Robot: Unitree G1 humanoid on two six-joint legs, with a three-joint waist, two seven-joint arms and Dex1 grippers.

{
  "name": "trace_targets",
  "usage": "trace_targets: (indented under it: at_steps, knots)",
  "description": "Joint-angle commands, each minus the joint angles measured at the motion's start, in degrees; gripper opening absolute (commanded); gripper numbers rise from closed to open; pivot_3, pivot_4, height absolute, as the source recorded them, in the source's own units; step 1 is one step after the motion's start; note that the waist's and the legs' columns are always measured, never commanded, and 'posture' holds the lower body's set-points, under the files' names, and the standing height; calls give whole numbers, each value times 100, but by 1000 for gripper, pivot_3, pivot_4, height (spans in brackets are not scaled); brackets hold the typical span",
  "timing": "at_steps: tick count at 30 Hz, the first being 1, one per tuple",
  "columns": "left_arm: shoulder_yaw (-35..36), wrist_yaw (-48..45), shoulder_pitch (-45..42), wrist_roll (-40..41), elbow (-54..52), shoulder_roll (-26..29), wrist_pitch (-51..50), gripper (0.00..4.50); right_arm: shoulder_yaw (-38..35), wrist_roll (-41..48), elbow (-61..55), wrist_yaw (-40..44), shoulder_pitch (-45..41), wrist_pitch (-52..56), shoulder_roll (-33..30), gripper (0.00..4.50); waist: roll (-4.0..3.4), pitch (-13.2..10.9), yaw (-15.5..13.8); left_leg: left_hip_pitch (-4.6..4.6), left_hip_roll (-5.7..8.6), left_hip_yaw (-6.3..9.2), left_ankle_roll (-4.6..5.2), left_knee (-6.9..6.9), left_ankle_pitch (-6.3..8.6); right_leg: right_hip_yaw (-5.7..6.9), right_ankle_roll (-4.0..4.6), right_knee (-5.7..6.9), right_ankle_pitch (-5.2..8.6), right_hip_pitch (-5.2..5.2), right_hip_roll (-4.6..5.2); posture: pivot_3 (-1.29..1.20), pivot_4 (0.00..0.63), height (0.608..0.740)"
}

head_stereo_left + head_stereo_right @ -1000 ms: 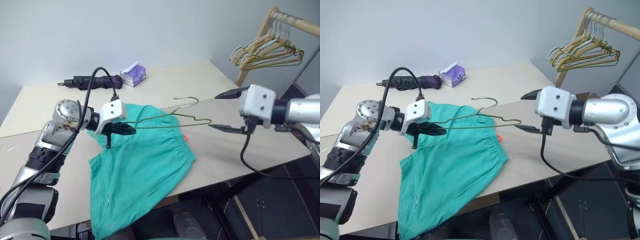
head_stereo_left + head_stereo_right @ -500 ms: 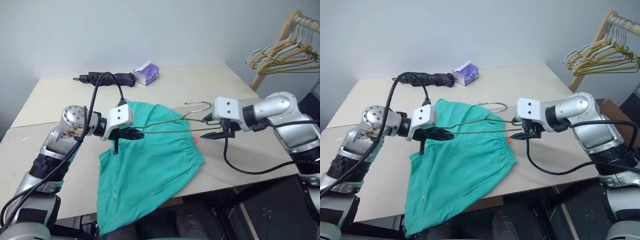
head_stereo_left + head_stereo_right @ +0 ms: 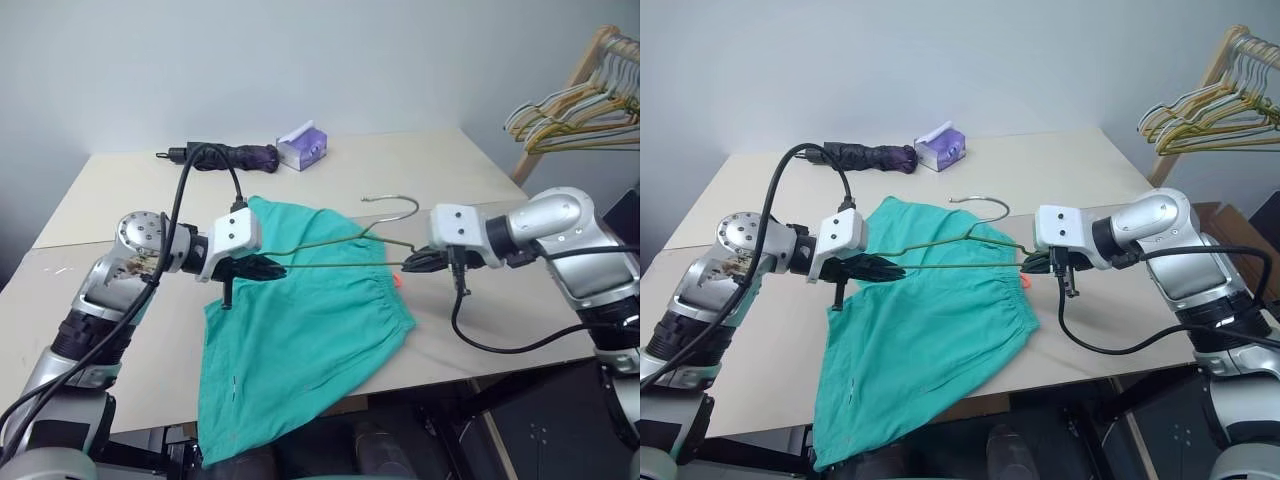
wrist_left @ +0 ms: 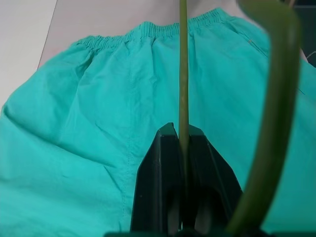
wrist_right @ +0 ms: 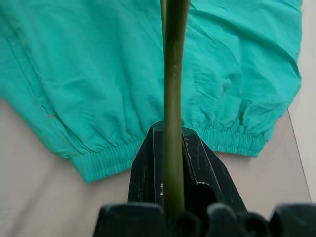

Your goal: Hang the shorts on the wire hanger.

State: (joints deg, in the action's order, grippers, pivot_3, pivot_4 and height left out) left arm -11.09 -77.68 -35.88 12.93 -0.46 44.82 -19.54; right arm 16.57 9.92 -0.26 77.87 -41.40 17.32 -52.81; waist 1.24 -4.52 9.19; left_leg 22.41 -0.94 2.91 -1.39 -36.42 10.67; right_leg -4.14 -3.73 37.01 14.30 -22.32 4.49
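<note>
Since a second ago I brought the right gripper (image 3: 412, 263) down and clamped its jaws on the wire hanger (image 3: 340, 240), left gripper (image 3: 268, 268) pinching the other end, holding it level just above the shorts (image 3: 300, 330) lying on the bench (image 3: 440, 180), presumably for threading.

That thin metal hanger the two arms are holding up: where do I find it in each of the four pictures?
Left eye view: the wire hanger spans the middle, between both grippers, above the shorts.
Right eye view: mid-picture again, hook toward the table's far edge.
Left wrist view: one wire rises from the left gripper.
Right wrist view: one wire rises from the right gripper.
Shared landmark: the teal shorts beneath.
</note>
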Motion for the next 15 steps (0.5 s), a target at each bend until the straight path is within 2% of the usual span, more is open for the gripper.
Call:
trace_targets:
  at_steps: [1, 5, 9, 12, 13, 15]
  knots:
    - [421, -613, -66, 535, 345, 33, 549, 804, -518, 279, -114, 195, 10, -109, -168, 0, 0, 0, -4, 0, -1, 0, 0, 0, 0, 0, 0, 0, 0, 0, -1, -93, 0, 740]
    - [523, -686, -398, 334, 936, 190, 1002, 2109, -809, 534, -400, 330, 445, 288, -493, 0, 0, 0, -48, 0, 0, 0, 0, -2, 0, 2, 0, -1, 0, 1, 0, -90, 0, 740]
    - [779, -636, -554, 541, 1042, 275, 901, 3411, -1218, 870, -734, 167, 966, 1038, -769, 0, 0, 0, -97, 4, 0, 0, -1, -3, 2, 3, -1, -3, 1, 1, 1, -78, 3, 740]
    - [1402, -50, -372, 1088, 751, -35, 620, 4349, -2065, 1630, -1025, -83, 1957, 2196, -874, 0, 1, 1, -159, 4, -2, 1, -1, -7, 2, 4, -1, -1, 1, 2, 0, -68, 5, 740]
    - [1625, 310, -240, 1219, 591, -263, 667, 4460, -2285, 1841, -1126, -11, 2305, 2374, -930, 0, 1, 2, -217, 5, -2, 1, 0, -8, 3, 4, -1, -1, 1, 3, 0, -67, 6, 740]
    - [1751, 551, -62, 1420, 247, -352, 273, 4460, -2653, 2175, -1233, 126, 2916, 2639, -1013, 0, 1, 2, -272, 2, -2, 0, 3, -12, 8, 3, -2, -2, 1, 9, 3, -64, 9, 740]
